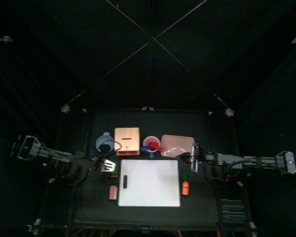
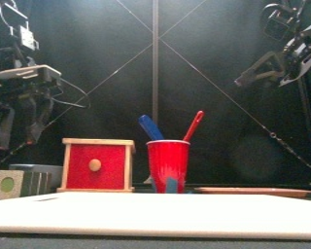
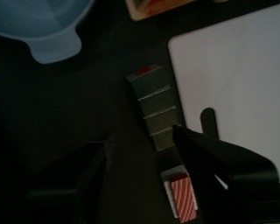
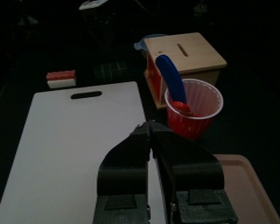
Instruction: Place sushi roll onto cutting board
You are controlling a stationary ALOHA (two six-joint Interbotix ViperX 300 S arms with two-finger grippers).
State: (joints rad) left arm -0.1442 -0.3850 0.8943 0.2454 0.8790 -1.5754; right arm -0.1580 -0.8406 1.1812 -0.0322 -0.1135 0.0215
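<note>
The pen is dim throughout, its black curtains swallowing most of the light. The cutting board is the brightest surface and the one clear anchor from above; the black table around it sinks into shadow. At table height the board's near edge spreads as a soft, unfocused pale band, while the red cup behind it is sharper. In the left wrist view the board looks muted and smeared, with a dark shadow falling beside it.
</note>
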